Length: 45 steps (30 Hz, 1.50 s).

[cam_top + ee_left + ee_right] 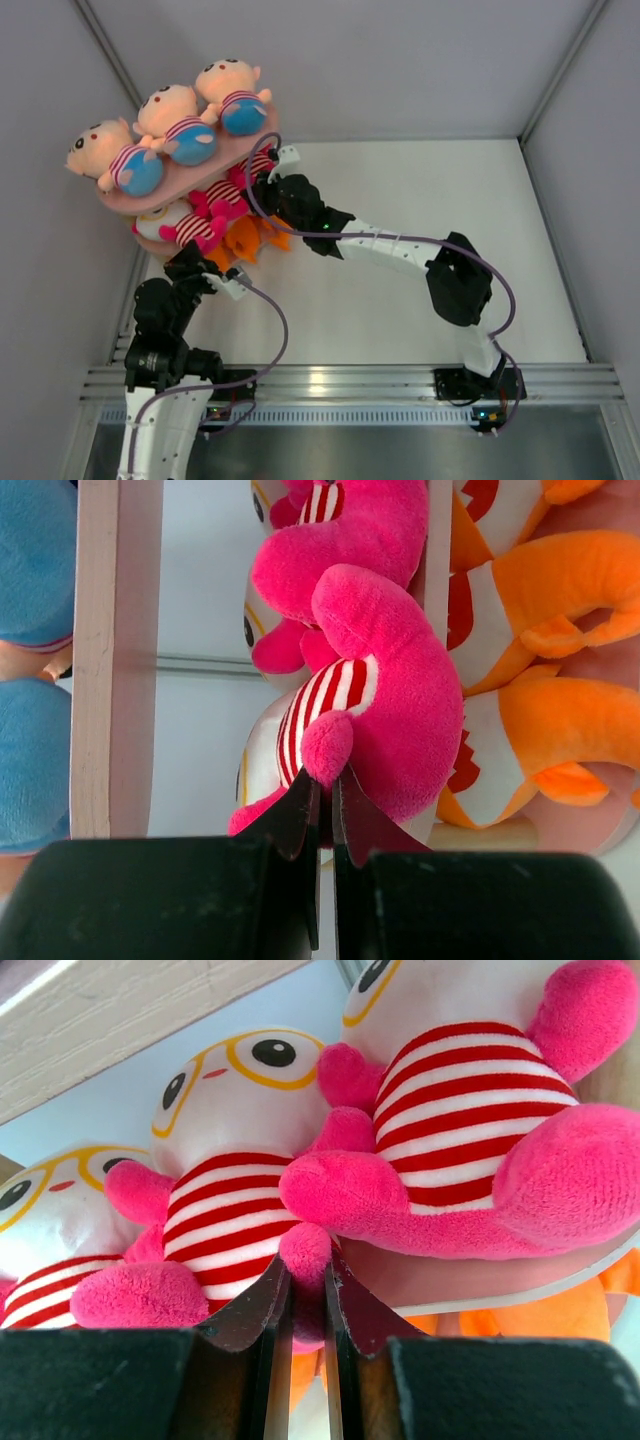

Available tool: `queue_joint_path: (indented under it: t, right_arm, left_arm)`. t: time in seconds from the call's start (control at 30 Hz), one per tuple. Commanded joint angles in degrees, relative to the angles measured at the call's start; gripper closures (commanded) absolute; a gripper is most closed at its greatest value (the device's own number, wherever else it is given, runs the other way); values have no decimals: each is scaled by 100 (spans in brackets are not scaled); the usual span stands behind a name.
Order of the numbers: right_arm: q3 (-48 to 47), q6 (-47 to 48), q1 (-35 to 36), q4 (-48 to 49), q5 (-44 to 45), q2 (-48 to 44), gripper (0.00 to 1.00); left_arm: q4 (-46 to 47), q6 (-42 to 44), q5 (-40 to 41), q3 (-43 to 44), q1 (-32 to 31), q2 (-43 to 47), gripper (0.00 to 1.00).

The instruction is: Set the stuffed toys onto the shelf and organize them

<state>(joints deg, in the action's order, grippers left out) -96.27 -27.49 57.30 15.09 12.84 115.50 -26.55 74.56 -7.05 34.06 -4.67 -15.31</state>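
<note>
Left pincer (325, 785) is clamped on a glasses doll (400, 680) paw, right pincer (308, 1272) on another's foot. Plush is judged light and squashy, best pinched by limbs.

A flat white table (450, 220) fills the floor of the walled cell, its surface matte and plain. In its far left corner stands a pink tiered shelf with elongated oval boards (160, 200), set close to the left wall. Orange plush animals (252, 240) sit at the shelf's foot; whether they rest on the table or on the lowest board cannot be told. A ribbed silver metal rail (340, 385) runs along the near edge.
</note>
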Motion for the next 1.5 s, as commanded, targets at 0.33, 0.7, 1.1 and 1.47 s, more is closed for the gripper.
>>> queue_joint_path:
  t: [0.33, 0.7, 1.1, 1.47]
  right_arm:
    - [196, -38, -193, 460, -115, -485, 99]
    - [214, -64, -201, 477, -177, -520, 99]
    - [275, -108, -193, 512, -264, -555, 98]
    - [258, -152, -201, 530, -317, -511, 98]
  left_arm:
    - [-369, 1922, -457, 460, -8, -428, 100]
    - [-544, 2475, 28, 1127, 10, -1377, 100]
    - [-1370, 2774, 852, 1788, 10, -2169, 100]
    - [-1283, 2826, 1276, 1718, 168, -2538, 91]
